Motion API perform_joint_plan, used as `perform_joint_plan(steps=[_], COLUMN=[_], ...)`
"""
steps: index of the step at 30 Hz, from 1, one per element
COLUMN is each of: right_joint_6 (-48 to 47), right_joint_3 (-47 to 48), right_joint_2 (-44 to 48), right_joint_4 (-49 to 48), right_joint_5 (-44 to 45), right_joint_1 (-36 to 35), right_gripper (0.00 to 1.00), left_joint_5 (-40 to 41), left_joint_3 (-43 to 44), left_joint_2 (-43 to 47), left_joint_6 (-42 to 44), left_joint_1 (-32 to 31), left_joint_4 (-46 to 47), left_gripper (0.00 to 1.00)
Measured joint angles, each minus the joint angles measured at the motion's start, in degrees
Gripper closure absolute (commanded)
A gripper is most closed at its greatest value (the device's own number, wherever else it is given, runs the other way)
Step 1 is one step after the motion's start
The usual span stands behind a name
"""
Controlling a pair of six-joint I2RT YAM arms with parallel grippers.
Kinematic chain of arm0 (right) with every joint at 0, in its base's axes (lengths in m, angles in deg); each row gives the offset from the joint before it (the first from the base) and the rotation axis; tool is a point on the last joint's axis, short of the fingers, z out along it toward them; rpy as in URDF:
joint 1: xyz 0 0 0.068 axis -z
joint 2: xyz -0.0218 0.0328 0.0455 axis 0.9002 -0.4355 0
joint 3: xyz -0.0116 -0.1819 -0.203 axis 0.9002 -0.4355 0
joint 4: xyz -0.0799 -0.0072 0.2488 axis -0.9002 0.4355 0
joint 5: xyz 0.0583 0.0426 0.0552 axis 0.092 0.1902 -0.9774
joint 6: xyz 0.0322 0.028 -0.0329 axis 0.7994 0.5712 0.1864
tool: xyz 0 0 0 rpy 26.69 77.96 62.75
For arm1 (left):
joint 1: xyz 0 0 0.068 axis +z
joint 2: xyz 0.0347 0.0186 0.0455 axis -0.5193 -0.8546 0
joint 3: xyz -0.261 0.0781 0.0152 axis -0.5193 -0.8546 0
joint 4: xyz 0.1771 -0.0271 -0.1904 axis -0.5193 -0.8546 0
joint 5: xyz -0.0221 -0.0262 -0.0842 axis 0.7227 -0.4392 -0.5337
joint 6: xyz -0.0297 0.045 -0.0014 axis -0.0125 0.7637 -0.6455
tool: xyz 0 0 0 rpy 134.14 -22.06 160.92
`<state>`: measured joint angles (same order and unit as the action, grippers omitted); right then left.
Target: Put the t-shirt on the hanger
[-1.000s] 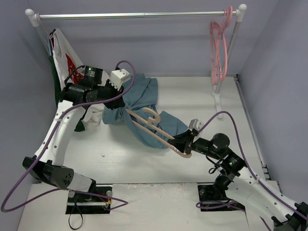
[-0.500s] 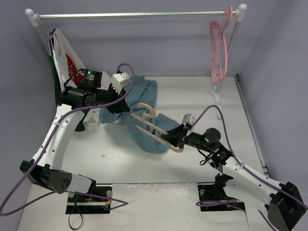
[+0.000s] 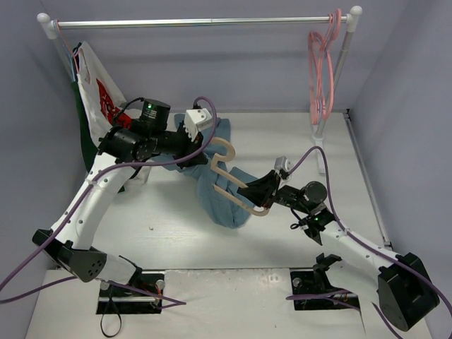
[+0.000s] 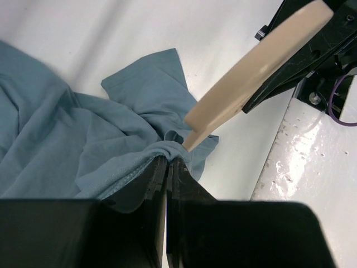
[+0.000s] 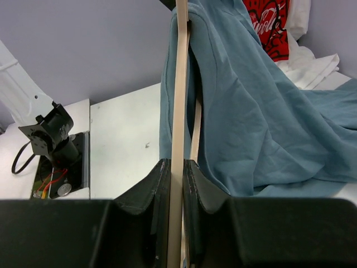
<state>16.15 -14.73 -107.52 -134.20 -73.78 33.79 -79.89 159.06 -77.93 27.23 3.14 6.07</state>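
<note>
The teal-blue t-shirt (image 3: 224, 198) is bunched and lifted off the table at mid-scene. It also shows in the left wrist view (image 4: 83, 128) and the right wrist view (image 5: 251, 106). The beige hanger (image 3: 227, 173) is partly inside the shirt, hook up near the left gripper. My left gripper (image 3: 194, 145) is shut on a fold of the t-shirt at the hanger's arm (image 4: 256, 72). My right gripper (image 3: 260, 192) is shut on the hanger's lower end (image 5: 179, 111), and the shirt drapes over the hanger's far part.
A clothes rail (image 3: 198, 22) spans the back. Pink hangers (image 3: 321, 63) hang at its right end. A white garment with red print (image 3: 95, 88) and a dark green garment (image 3: 83, 123) hang at its left end. The right rail post (image 3: 332, 92) stands at back right.
Both grippers moved: the left one right and the right one up-left, bringing hanger and shirt closer together. The hanger now stands steeper, and the shirt has bunched up around it.
</note>
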Motion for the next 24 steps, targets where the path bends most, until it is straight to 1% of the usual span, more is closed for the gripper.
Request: perform_joint_plan(steps=[1, 2, 3, 4, 5, 7, 8, 11, 18, 24], right_joint_6=[0.3, 0.4, 0.6, 0.7, 0.9, 1.2, 1.4, 2.0, 2.3, 2.1], right_joint_3=[0.0, 0.0, 0.0, 0.0, 0.0, 0.0, 0.0, -0.1, -0.1, -0.1], right_joint_2=[0.0, 0.0, 0.0, 0.0, -0.1, -0.2, -0.2, -0.2, -1.8, -3.2], right_joint_4=[-0.2, -0.4, -0.6, -0.8, -0.8, -1.5, -1.9, -2.8, -5.4, -5.5], right_joint_5=[-0.2, -0.4, -0.4, -0.5, -0.7, -1.2, -1.4, -2.0, -3.5, -5.4], right_joint_1=[0.2, 0.4, 0.5, 0.6, 0.8, 1.1, 1.2, 2.0, 3.0, 3.1], right_gripper=[1.00, 1.00, 1.00, 1.00, 1.00, 1.00, 1.00, 1.00, 1.00, 1.00], left_joint_5=[0.4, 0.8, 1.1, 1.4, 1.9, 3.6, 4.3, 7.4, 12.9, 13.2], left_joint_3=[0.0, 0.1, 0.1, 0.1, 0.1, 0.2, 0.2, 0.0, 0.0, 1.2], left_joint_2=[0.0, 0.0, 0.0, 0.0, 0.0, 0.0, 0.0, 0.5, 5.5, 7.2], left_joint_6=[-0.1, -0.3, -0.6, -0.9, -1.1, -1.8, -2.0, -2.5, -1.7, 1.6], left_joint_1=[-0.3, -0.4, -0.5, -0.6, -0.7, -0.7, -0.7, -0.9, -0.7, -0.2], left_joint_4=[0.2, 0.5, 0.7, 1.1, 1.4, 1.6, 1.7, 2.3, 2.3, -0.1], left_gripper=[0.97, 0.92, 0.84, 0.64, 0.56, 0.46, 0.39, 0.32, 0.32, 0.32])
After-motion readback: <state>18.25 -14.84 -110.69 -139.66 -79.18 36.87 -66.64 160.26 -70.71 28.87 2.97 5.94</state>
